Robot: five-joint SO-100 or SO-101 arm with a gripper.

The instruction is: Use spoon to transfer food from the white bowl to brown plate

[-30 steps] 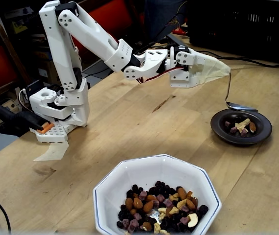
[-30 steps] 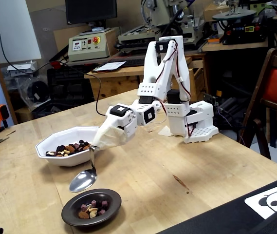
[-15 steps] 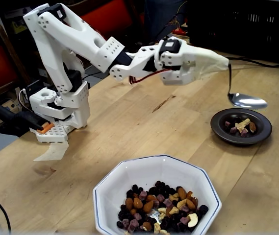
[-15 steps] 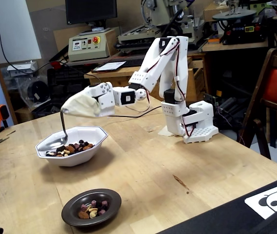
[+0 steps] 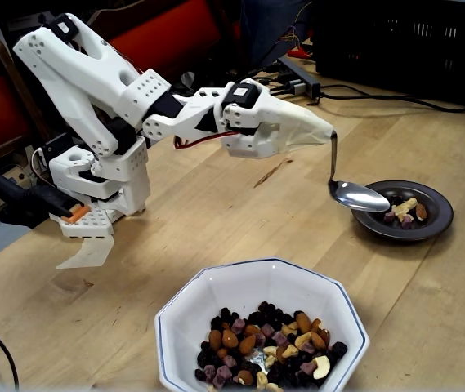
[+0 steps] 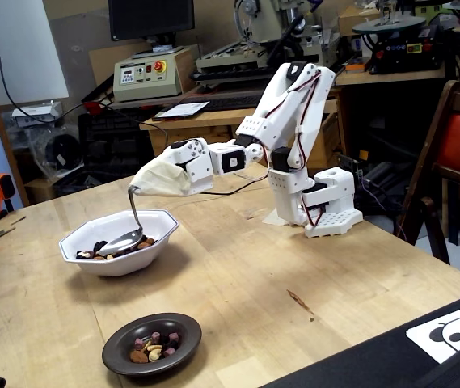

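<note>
Two views agree that the spoon is in the air. One has the spoon (image 5: 359,196) looking empty, well away from the bowl (image 5: 216,282) near the plate (image 5: 436,220). The other has it (image 6: 120,241) only lined up with the bowl's food (image 6: 116,245). The gripper (image 5: 314,135) is hidden under a beige wrap, so I can't tell how open it is. The handle pokes out the tip. The spoon's probably stiff and slick, and loose nuts roll off easily.

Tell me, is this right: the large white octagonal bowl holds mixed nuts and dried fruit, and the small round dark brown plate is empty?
No: the small round dark brown plate is not empty; both fixed views show nuts and purple cubes on it. The rest holds.
</note>
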